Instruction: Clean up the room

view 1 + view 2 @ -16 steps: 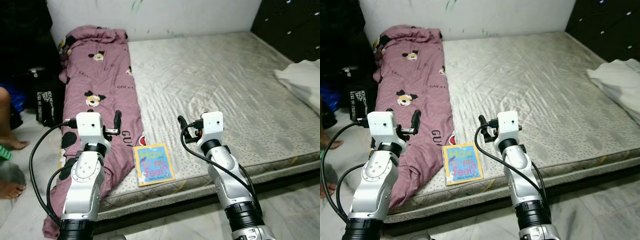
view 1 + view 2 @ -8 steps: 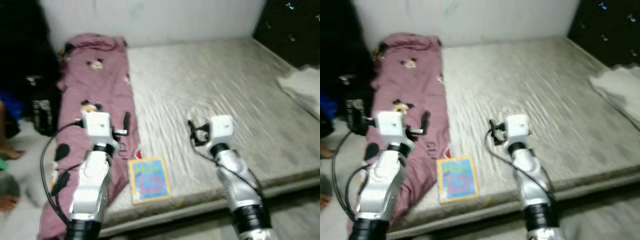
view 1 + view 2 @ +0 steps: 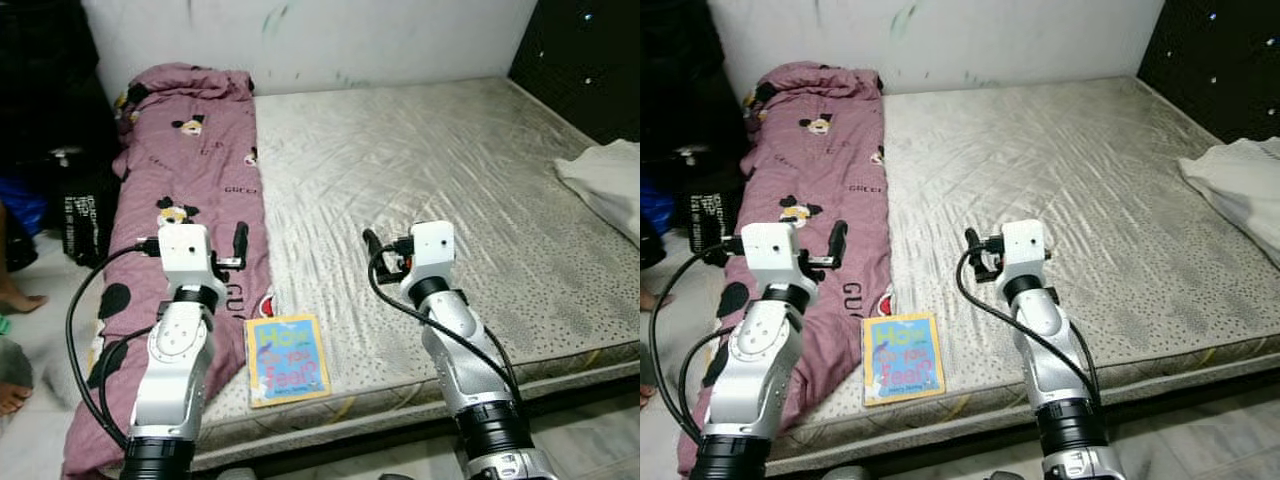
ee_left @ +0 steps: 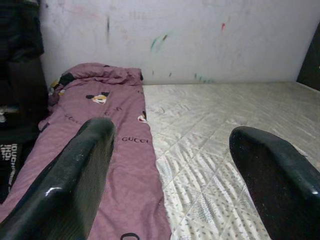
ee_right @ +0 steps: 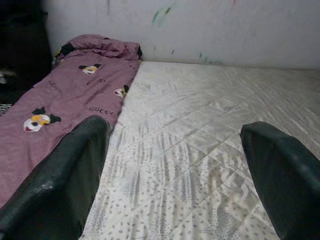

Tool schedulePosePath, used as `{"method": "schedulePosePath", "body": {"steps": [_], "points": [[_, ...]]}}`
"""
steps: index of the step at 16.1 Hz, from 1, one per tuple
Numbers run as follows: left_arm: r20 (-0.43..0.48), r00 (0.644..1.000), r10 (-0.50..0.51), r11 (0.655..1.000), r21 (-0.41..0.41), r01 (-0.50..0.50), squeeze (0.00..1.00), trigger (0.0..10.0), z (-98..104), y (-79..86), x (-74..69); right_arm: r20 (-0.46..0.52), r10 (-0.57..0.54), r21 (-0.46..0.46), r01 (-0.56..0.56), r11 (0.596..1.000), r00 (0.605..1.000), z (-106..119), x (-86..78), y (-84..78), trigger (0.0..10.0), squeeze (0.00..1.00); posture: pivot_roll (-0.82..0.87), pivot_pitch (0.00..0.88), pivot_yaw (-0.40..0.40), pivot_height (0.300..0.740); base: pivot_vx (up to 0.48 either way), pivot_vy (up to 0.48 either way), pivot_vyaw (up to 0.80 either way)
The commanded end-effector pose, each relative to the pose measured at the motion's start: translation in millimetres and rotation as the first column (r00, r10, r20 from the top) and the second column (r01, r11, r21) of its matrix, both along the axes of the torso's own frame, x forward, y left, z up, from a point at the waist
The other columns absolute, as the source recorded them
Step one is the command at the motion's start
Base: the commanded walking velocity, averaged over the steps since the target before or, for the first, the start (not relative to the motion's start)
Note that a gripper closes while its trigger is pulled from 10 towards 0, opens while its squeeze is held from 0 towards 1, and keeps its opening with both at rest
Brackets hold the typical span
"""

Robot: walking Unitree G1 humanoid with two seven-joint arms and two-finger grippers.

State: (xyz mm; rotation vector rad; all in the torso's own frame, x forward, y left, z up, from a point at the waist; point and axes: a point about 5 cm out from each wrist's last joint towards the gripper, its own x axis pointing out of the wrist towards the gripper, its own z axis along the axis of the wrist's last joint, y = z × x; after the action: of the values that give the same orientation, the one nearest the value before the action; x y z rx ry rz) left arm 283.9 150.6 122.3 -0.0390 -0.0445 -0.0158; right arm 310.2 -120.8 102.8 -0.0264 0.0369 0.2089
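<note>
- Risk first: book (image 3: 288, 360) lying flat near the mattress (image 3: 420, 160) front edge, so a low sweep could shove it over that edge onto the floor.
- Also likely: flat cover giving wide-spread fingers no lip to catch, so a straight-down pinch could skid across it or crease the pages.
- Blanket (image 3: 185, 200) edge just beside the book's left side; a careless reach from the left gripper (image 3: 238, 240) could snag cloth along with the book, or drag more of it off the left edge, where part already hangs down.
- Cables looping from both wrists; possible catch on the mattress corner if the arms drop fast.
- Left gripper: fingers (image 4: 70, 180) spread wide apart, nothing held, raised over the blanket near the left edge.
- Right gripper (image 3: 372, 245): fingers (image 5: 55, 185) likewise wide apart and empty, raised over bare mattress toward the front.
- Book below and between the two grippers, nearer the front edge than either, well apart from both, closer to the left arm's side.
- Blanket stretched along the left edge from the head end to the front, bunched at the far left corner.
- White cloth (image 3: 605, 180) at the right edge, well apart from both grippers.
- Person's foot (image 3: 15, 300) on the floor beyond the left edge; wide left swing could come near it.
- Judged stage: tidying not yet begun.
</note>
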Motion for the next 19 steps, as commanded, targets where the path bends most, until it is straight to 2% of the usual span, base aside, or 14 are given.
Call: {"method": "schedulePosePath", "body": {"steps": [1, 10, 12, 13, 14, 15, 16, 17, 19], "points": [[-0.009, 1.0, 0.012, 1.0, -0.01, -0.012, 0.0, 10.0, -0.1, 2.8, 1.0, 0.005, 0.014, -0.006, -0.013, 1.0, 1.0, 1.5, 0.8, 3.0, 10.0, 0.0, 0.05, 0.0, 0.0, 0.74, 0.0, 0.48, 0.0], [-0.007, 1.0, 0.03, 0.999, -0.018, -0.03, 0.0, 10.0, 1.2, 4.4, 2.8, 0.004, 0.009, -0.002, -0.009, 1.0, 1.0, 2.1, 2.7, 2.5, 10.0, 0.0, 0.05, 0.006, 0.0, 0.74, 0.0, 0.467, 0.0], [0.007, 0.995, 0.095, 0.987, 0.127, -0.095, 0.0, 10.0, 4.4, 10.1, 3.7, 0.017, -0.026, 0.015, 0.025, 1.0, 1.0, 7.0, 5.1, -0.5, 10.0, 0.0, 0.05, 0.005, 0.002, 0.74, 0.0, 0.0, 0.0], [0.001, 0.994, 0.106, 0.983, 0.148, -0.105, 0.0, 10.0, 4.2, 11.1, 4.0, 0.016, -0.038, 0.019, 0.038, 0.999, 0.999, 7.7, 5.9, -1.7, 10.0, 0.0, 0.05, 0.005, 0.002, 0.74, 0.0, 0.0, 0.0], [-0.004, 0.993, 0.117, 0.983, 0.146, -0.115, 0.0, 10.0, 1.7, 17.0, 1.8, 0.066, -0.076, -0.022, 0.077, 0.997, 0.995, 12.7, 8.7, -5.6, 10.0, 0.0, 0.05, 0.011, 0.007, 0.74, 0.0, 0.0, 0.0], [0.007, 0.997, 0.078, 0.989, 0.126, -0.078, 0.0, 10.0, 1.6, 18.5, -1.1, 0.078, -0.062, 0.029, 0.06, 0.998, 0.995, 15.3, 8.6, -4.0, 10.0, 0.0, 0.05, 0.011, 0.009, 0.74, 0.0, 0.0, 0.0], [0.012, 0.999, 0.042, 0.995, 0.09, -0.043, 0.0, 10.0, 1.6, 18.6, -3.5, 0.086, -0.075, 0.031, 0.072, 0.997, 0.994, 16.6, 8.8, -4.3, 10.0, 0.0, 0.04, 0.012, 0.01, 0.74, 0.0, 0.0, 0.0], [0.016, 0.999, 0.048, 0.995, 0.083, -0.049, 0.0, 10.0, 1.4, 20.4, -5.4, 0.091, -0.083, -0.016, 0.085, 0.996, 0.992, 17.1, 8.9, -5.8, 10.0, 0.0, 0.04, 0.013, 0.009, 0.74, 0.0, 0.0, 0.0], [0.022, 0.993, 0.113, 0.986, 0.12, -0.115, 0.0, 10.0, 3.1, 27.7, -5.8, 0.07, -0.088, 0.021, 0.086, 0.996, 0.994, 17.0, 6.4, -7.3, 10.0, 0.0, 0.05, 0.019, 0.01, 0.74, 0.0, 0.0, 0.0]]}}
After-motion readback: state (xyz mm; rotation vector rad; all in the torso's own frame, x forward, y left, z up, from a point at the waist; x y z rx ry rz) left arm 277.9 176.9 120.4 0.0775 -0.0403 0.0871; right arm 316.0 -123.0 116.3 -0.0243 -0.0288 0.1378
